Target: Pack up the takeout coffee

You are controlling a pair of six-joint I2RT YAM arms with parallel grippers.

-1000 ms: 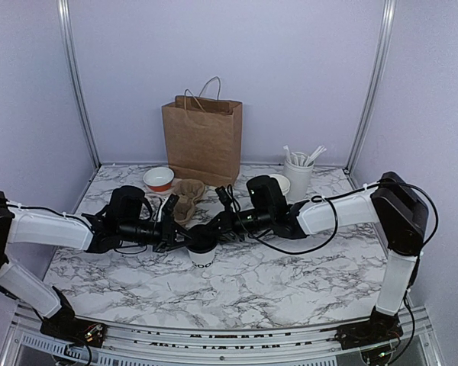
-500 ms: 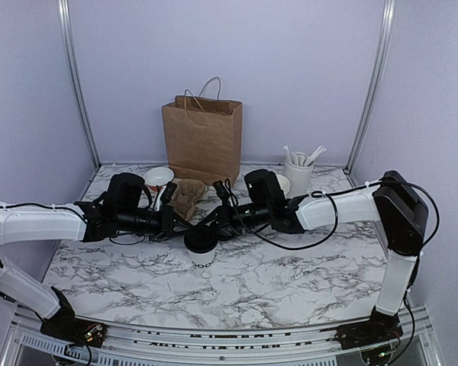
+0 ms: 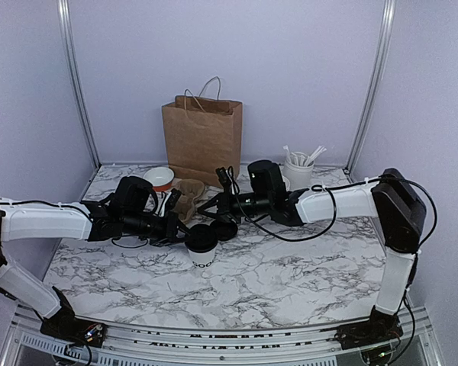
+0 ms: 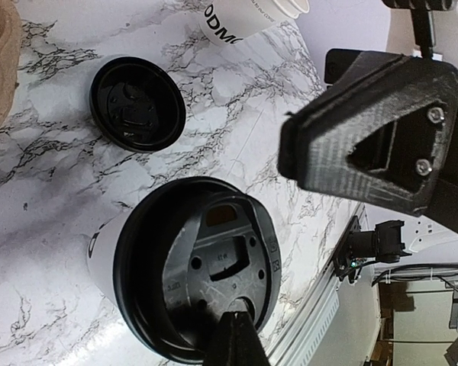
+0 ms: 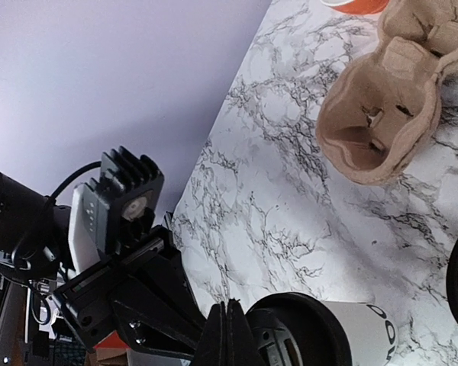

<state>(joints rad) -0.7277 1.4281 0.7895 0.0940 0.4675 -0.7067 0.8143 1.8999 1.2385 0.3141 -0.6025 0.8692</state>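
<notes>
The white cup (image 3: 201, 255), black lid (image 3: 201, 238) on, stands mid-surface. At its 9 o'clock the left tool (image 4: 237, 335) is pinched shut and empty; the right tool (image 5: 225, 332), likewise, is at 12. A sideways nudge from either could tip the cup, or pop the lid if it is not fully seated.

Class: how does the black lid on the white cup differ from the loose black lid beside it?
The lid on the cup caps the white cup, raised off the table; the loose lid lies flat on it, covering nothing. The lid on the cup stands nearer the table's near edge; the loose lid lies farther back. Both are round and black.
</notes>
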